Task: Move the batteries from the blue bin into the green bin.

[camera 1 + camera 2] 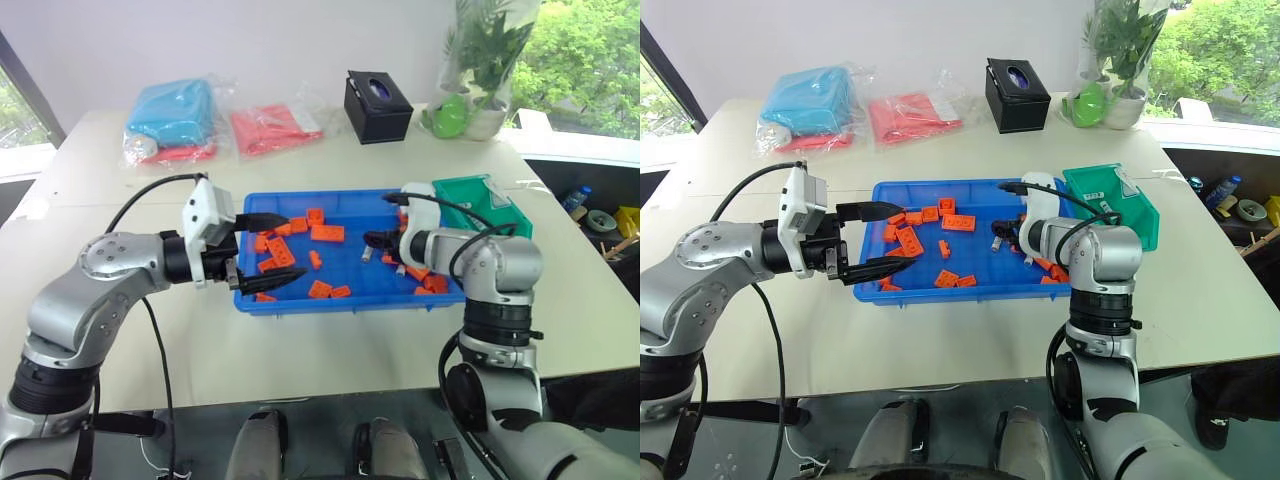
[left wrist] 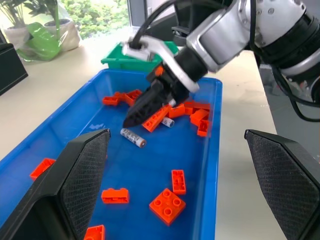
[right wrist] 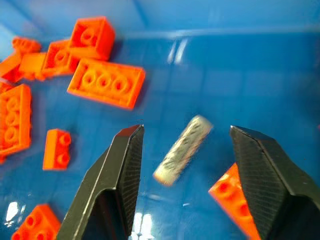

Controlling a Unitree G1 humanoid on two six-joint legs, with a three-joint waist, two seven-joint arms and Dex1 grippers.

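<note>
Battery [image 3: 182, 149] wrapper print unreadable — right tool [image 3: 186, 150] spread above, blue bin [image 1: 300, 301]

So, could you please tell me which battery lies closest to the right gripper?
The battery lying alone on bare blue floor, just off the right gripper tip; the other battery is tucked against the orange bricks behind.

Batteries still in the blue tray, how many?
2 silver-grey cylindrical batteries: one on the blue plastic tray floor, one against the orange bricks. Bricks may hide more.
</note>
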